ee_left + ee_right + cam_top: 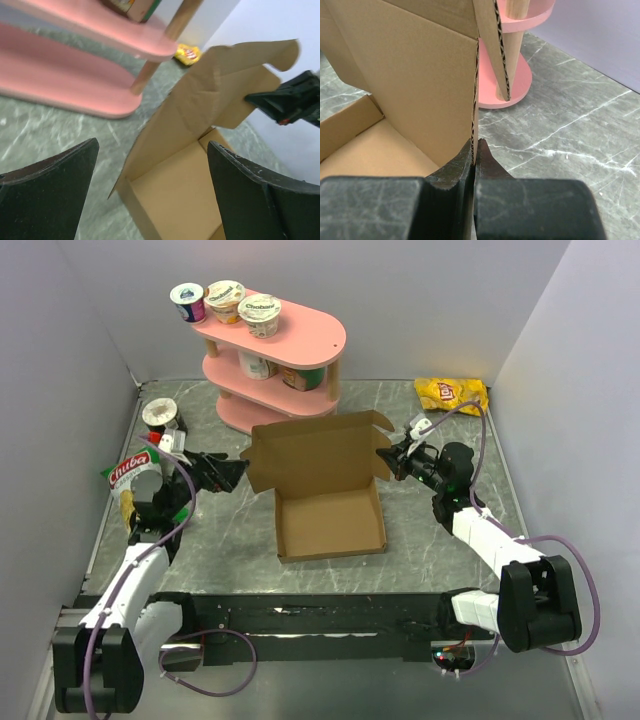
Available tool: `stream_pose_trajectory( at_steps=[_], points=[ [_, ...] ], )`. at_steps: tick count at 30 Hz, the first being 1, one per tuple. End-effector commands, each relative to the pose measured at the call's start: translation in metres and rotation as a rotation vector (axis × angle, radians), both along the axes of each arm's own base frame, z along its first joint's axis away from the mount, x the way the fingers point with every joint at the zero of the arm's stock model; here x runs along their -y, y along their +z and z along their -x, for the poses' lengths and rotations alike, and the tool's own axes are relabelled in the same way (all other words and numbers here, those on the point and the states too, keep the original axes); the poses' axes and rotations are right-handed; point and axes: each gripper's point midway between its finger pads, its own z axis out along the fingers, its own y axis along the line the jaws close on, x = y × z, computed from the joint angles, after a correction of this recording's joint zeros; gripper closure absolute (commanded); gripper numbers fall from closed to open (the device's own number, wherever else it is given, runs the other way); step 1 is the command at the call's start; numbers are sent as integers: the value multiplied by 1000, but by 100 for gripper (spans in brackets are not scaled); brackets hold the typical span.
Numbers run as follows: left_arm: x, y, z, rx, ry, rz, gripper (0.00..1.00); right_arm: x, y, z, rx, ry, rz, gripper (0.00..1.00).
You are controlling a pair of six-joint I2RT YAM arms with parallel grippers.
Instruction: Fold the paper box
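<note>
Right gripper [475, 147] clamps the upright flap edge of the paper box [330, 520] — cardboard sits between its fingers. Left gripper [238, 473] stands spread wide — box corner just ahead of its fingertips.

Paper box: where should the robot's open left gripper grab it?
Probably the left side flap of the paper box lid, coming from the left. It stands as a thin upright sheet facing the left gripper, and the right gripper pinches the opposite flap.
</note>
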Motion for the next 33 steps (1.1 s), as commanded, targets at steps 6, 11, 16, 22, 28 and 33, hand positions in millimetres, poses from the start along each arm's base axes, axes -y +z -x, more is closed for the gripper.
stream_pose_trajectory(
  at_steps=[6, 11, 16, 22, 28, 33],
  points=[
    [9, 19, 0, 159, -75, 8, 2, 4, 21, -1, 80, -11, -18, 100],
    [13, 14, -7, 174, -107, -18, 3, 2, 22, 1, 77, 4, -26, 100],
    [18, -7, -15, 133, -135, -29, 13, 3, 24, 1, 79, 2, -27, 100],
    [39, -25, -31, 80, -146, -113, 32, 1, 24, 2, 65, 13, -27, 100],
    [44, -32, -41, 49, -79, -166, 54, 4, 19, -1, 48, -19, -11, 100],
    [68, -33, -36, 25, -113, -168, 67, 6, 18, -4, 54, -87, 4, 100]
  ],
)
